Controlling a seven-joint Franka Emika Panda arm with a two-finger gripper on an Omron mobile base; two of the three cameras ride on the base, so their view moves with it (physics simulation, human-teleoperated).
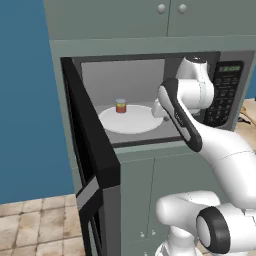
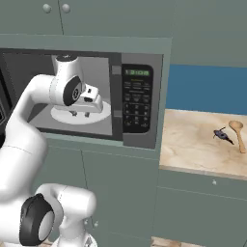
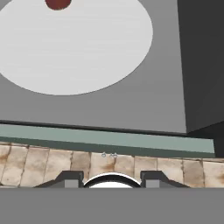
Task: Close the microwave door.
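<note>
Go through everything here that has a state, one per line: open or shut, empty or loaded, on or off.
Wide black microwave door: swung wide open.
Black-and-grey built-in microwave: cavity open, green display lit.
White round turntable plate: carries a small red-and-yellow can, upright.
Grey-green upper cabinet doors: shut.
Robot hand: fingers apart, holding nothing.
Wooden spoon: lying flat on the counter.
</note>
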